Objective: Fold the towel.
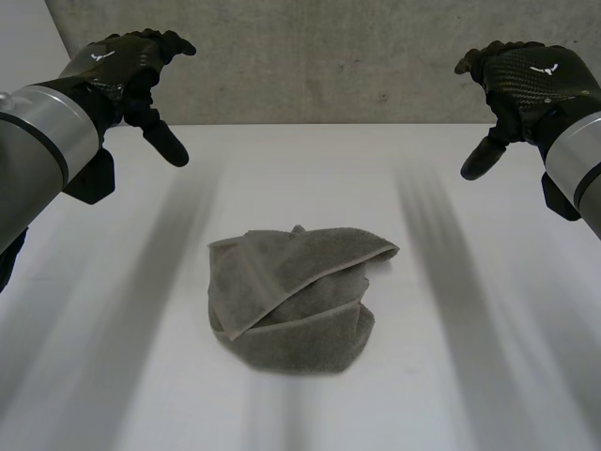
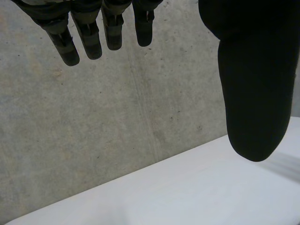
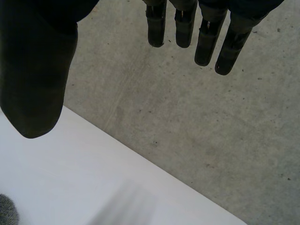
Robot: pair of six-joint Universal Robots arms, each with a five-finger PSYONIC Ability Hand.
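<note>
A grey towel (image 1: pixel 293 296) lies crumpled in a loose heap on the white table (image 1: pixel 451 376), near the middle and a little toward the front. My left hand (image 1: pixel 127 66) hovers high above the table's far left, open, fingers (image 2: pixel 89 40) relaxed and holding nothing. My right hand (image 1: pixel 526 80) hovers at the far right, likewise open with its fingers (image 3: pixel 206 44) straight and empty. Both hands are well apart from the towel. A small grey bit of towel (image 3: pixel 7 211) peeks in beyond the right hand's thumb (image 3: pixel 35 84).
A grey concrete wall (image 1: pixel 329 56) stands behind the table's far edge (image 1: pixel 329 125). Bare white tabletop surrounds the towel on all sides.
</note>
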